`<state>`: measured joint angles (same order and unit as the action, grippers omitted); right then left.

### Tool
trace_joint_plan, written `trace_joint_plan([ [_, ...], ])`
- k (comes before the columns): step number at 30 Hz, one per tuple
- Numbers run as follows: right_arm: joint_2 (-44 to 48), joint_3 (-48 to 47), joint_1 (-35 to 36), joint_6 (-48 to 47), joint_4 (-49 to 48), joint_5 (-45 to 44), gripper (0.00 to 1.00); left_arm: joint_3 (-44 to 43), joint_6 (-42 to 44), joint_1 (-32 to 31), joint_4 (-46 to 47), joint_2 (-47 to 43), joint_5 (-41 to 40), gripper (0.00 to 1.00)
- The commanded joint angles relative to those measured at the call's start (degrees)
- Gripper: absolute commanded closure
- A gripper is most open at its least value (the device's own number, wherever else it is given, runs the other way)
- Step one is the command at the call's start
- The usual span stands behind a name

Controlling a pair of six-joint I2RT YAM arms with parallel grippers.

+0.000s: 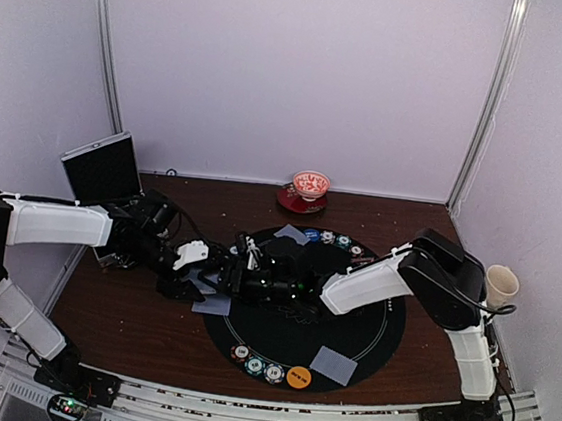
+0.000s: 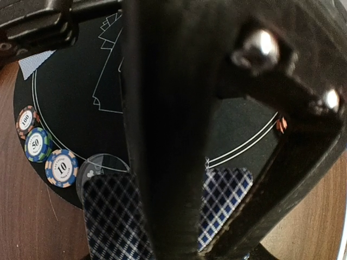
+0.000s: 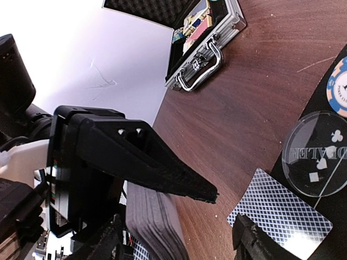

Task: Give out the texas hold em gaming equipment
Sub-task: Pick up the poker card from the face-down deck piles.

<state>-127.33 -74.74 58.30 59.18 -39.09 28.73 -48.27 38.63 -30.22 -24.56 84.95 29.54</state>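
Observation:
My left gripper (image 1: 212, 278) is shut on a deck of grey-blue-backed cards (image 3: 157, 227). Its black finger (image 3: 157, 162) lies over the deck in the right wrist view. My right gripper (image 1: 251, 273) is open, and its fingertips (image 3: 250, 241) straddle the deck's end. One card (image 3: 279, 216) lies face down at the mat's left edge, beside a clear dealer disc (image 3: 320, 154). The card (image 2: 227, 197) and the disc (image 2: 100, 165) also show under my left gripper (image 2: 211, 216). Three chips marked 100, 50 and 10 (image 2: 37, 144) lie along the mat's rim.
The black mat (image 1: 369, 330) holds a card (image 1: 333, 364), chips (image 1: 255, 365) and an orange disc (image 1: 299, 376) at the near rim, and a card (image 1: 292, 234) and chips (image 1: 336, 239) at the far rim. An open case (image 1: 103, 167) stands at the back left. The bowl (image 1: 311, 184) is at the back and a cup (image 1: 500, 286) at the right.

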Motion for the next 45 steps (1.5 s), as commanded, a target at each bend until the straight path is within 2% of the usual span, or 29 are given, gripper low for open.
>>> trace_joint_plan([
  [1, -1.1, -1.5, 0.5, -0.3, 1.3, -0.1, 0.32, 0.4, 1.1, -0.4, 0.2, -0.9, 0.6, 0.42],
  [4, -1.2, -1.8, 0.5, -0.8, 2.6, -1.0, 0.36, 0.4, 1.0, -0.4, 0.2, -0.7, 0.7, 0.42],
  [9, -1.1, -2.3, 0.3, -2.1, 6.3, -3.8, 0.50, 0.3, 1.4, -0.4, -0.4, -1.0, 1.1, 0.42],
  [14, -0.2, -0.4, -0.5, -1.9, 6.4, -5.5, 0.59, 0.5, 1.6, -0.4, -0.4, -1.0, 1.2, 0.42],
  [30, 5.1, 4.8, -1.4, -2.6, 3.8, -5.5, 0.74, 0.1, 1.6, -0.4, -0.5, 0.1, 0.7, 0.42],
  [45, 9.3, 8.3, -1.0, -3.2, 2.4, -5.7, 1.00, 0.1, 1.5, -0.4, -0.2, 0.4, 0.4, 0.42],
])
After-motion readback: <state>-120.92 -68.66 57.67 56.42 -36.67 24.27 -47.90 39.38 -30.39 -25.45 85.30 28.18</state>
